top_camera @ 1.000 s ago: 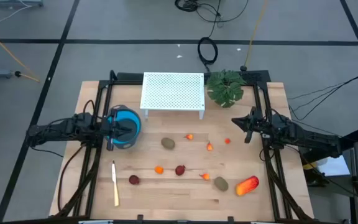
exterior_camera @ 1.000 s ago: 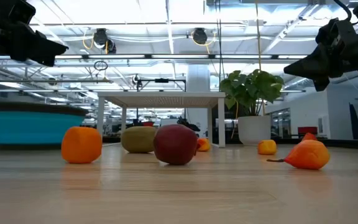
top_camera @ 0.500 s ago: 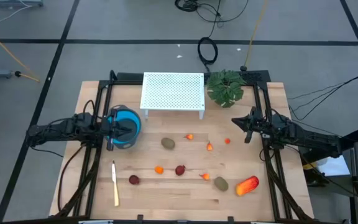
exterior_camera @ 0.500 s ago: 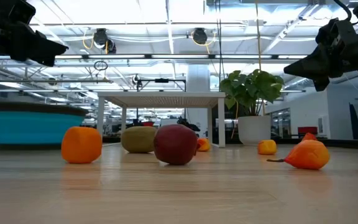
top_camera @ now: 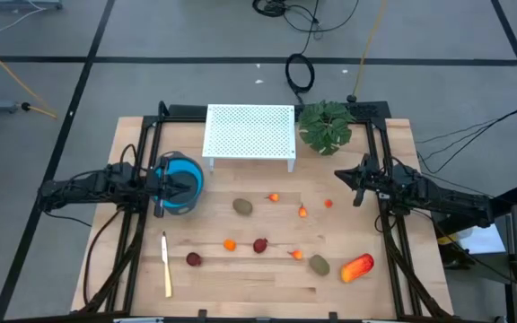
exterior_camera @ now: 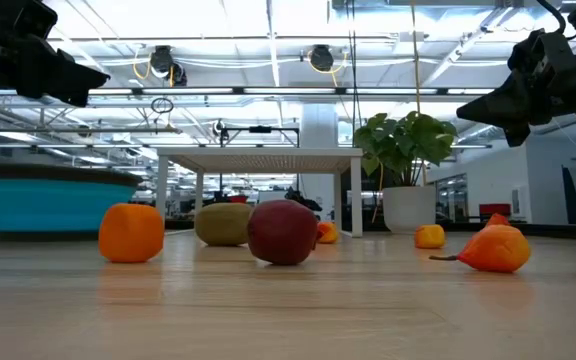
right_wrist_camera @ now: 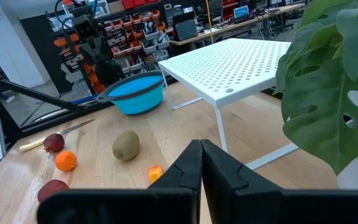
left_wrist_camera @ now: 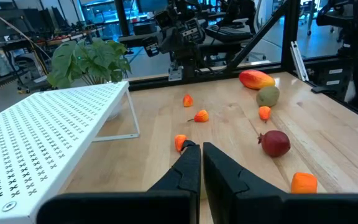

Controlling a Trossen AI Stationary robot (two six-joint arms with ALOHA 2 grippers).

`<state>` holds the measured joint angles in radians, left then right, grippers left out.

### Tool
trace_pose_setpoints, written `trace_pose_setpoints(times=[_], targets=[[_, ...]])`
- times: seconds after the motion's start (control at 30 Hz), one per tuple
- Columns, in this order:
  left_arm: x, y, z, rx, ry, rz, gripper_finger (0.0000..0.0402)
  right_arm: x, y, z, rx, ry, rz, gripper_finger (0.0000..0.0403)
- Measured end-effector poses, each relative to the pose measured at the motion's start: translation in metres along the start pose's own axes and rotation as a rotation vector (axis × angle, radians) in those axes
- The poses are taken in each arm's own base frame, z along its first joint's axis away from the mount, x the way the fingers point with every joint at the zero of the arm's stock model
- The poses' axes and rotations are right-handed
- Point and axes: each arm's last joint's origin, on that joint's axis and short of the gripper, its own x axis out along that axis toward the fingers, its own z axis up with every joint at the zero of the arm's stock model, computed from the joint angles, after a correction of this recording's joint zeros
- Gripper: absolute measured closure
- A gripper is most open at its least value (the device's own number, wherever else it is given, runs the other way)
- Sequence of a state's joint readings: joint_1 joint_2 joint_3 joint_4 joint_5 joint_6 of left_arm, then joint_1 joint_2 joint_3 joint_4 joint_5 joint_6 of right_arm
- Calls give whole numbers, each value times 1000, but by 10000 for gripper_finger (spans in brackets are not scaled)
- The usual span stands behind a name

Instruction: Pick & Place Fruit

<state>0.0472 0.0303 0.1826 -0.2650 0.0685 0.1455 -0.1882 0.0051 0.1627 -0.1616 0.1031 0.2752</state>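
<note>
The left gripper (top_camera: 160, 192) hangs over the blue bowl (top_camera: 185, 179), jaws closed and empty. Taking the white perforated stand (top_camera: 249, 133) as landmark, the fruit lies scattered on the wood in front of it: a dark red ball (top_camera: 193, 259) far forward to its left, a small orange (top_camera: 230, 244), an olive-brown oval (top_camera: 242, 206) just before the stand, another dark red ball (top_camera: 260, 245), tiny orange pieces (top_camera: 302, 213), a second oval (top_camera: 319, 266) near the oblong red-orange-yellow piece (top_camera: 357, 266). The right gripper (top_camera: 355, 186) sits off the stand's right, jaws closed, empty.
</note>
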Motion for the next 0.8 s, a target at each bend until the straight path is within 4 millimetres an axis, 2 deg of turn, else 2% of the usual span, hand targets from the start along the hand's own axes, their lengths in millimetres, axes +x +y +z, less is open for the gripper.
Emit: trace_pose_setpoints(times=[0.47, 0.8], targets=[[0, 0, 0, 0, 0, 0, 382, 0, 0, 0, 0, 0, 0, 399], [0, 0, 0, 0, 0, 0, 382, 0, 0, 0, -79, 0, 0, 399]])
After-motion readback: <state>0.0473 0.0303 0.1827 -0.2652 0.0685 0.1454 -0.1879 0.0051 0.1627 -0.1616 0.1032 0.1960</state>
